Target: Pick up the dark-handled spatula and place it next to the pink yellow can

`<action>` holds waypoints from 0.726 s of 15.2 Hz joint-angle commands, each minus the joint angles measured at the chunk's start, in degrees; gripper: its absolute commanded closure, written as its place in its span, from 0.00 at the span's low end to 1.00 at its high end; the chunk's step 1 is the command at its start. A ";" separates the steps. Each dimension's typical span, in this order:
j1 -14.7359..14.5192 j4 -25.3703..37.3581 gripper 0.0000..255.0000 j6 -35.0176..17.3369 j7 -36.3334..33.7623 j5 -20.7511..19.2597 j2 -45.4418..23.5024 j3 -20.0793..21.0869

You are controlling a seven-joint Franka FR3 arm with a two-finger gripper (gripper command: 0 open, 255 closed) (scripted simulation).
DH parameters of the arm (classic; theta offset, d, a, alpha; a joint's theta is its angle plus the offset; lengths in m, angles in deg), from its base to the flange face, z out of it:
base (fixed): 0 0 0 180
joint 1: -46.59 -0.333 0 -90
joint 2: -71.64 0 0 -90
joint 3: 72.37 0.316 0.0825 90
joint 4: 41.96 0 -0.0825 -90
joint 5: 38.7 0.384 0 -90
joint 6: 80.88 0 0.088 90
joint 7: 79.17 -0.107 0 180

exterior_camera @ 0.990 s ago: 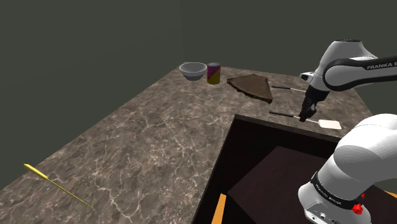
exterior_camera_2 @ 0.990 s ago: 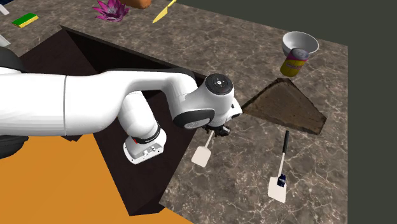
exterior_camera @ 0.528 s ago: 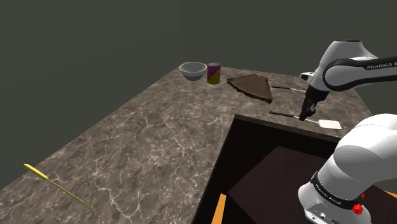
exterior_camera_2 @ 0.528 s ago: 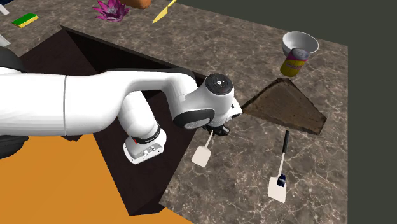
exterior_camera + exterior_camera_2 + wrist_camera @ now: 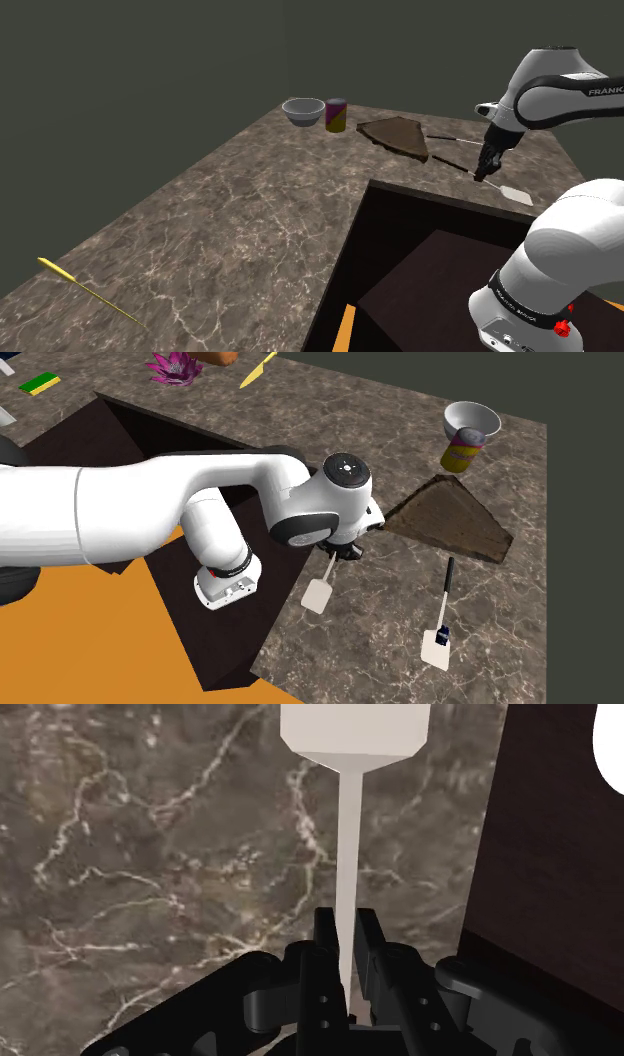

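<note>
The jaws were clamped on the dark-handled spatula's [image 5: 349,854] pale shaft. The grasp seemed done; carrying it across the tabletop [image 5: 250,200] to the can [image 5: 336,115], upper centre in the shoulder view, remained.

The black jaws pinch the spatula [image 5: 516,196] at three o'clock on the stone surface [image 5: 230,210]. The pink and yellow can [image 5: 336,115] stands at twelve o'clock, well apart, just beside a bowl [image 5: 303,110].
</note>
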 commanded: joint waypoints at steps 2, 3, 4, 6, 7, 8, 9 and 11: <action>-0.22 1.55 1.00 3.06 0.04 1.52 1.51 1.77; -0.30 2.08 1.00 3.96 0.07 1.98 1.90 2.28; -0.40 2.62 1.00 4.85 0.09 2.43 2.26 2.79; -0.60 3.75 1.00 6.58 0.13 3.31 2.88 3.77; -0.71 4.33 1.00 7.42 0.15 3.74 3.15 4.25; -0.83 4.92 1.00 8.25 0.16 4.15 3.40 4.71; -0.95 5.53 1.00 9.07 0.18 4.57 3.63 5.16; -1.20 6.77 1.00 10.67 0.21 5.37 4.00 6.04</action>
